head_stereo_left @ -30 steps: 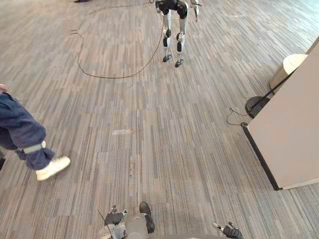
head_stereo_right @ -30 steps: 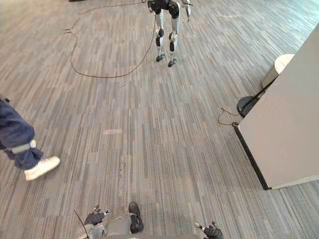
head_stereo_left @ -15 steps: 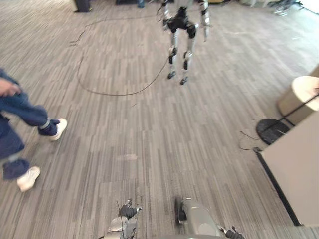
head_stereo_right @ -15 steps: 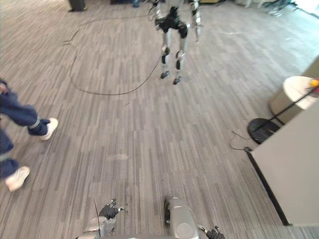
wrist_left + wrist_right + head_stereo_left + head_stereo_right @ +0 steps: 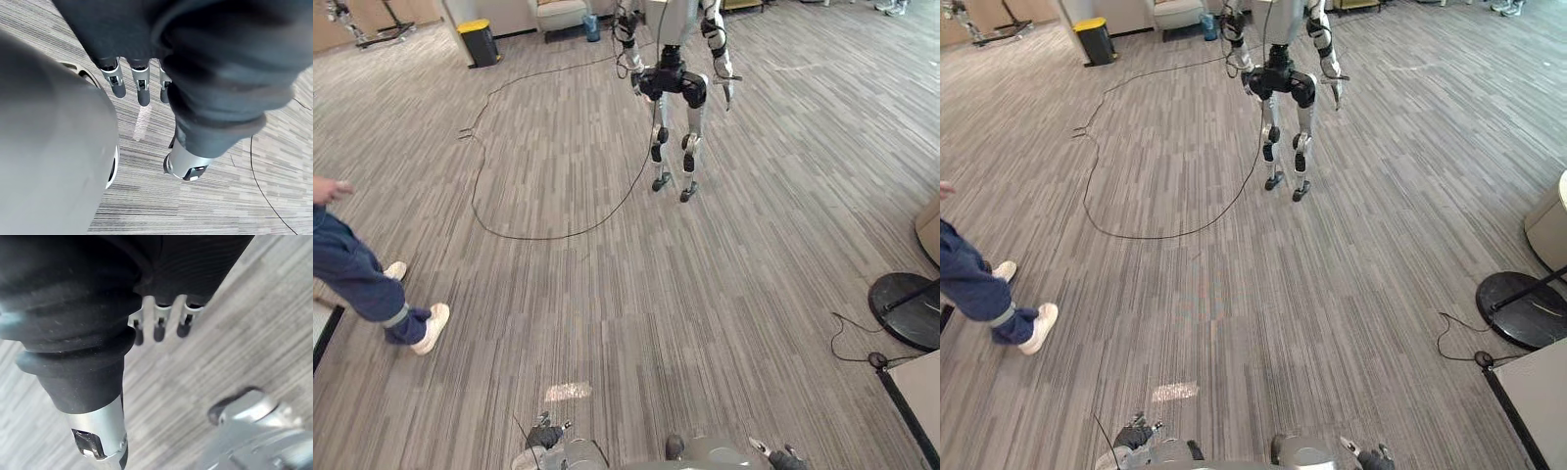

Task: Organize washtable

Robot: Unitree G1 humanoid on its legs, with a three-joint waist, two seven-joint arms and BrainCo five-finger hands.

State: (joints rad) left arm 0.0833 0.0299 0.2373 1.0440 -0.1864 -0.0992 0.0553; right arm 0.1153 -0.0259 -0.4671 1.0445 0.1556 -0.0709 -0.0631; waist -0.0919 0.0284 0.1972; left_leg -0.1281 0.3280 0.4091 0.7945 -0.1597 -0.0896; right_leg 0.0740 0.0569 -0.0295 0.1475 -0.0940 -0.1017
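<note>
Left hand (image 5: pixel 131 34), right hand (image 5: pixel 172 269) show relaxed fingers (image 5: pixel 143 91); one person (image 5: pixel 357 281) nearby.

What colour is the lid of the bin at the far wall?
Yellow lid on a dark bin; clearest in left eye view.

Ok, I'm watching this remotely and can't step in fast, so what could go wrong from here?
1. The person is close on the left; drifting sideways could mean a bump.
2. The black cable loops across the floor ahead and might catch a foot.
3. The other robot stands straight ahead, so a collision seems possible if it heads that way.
</note>
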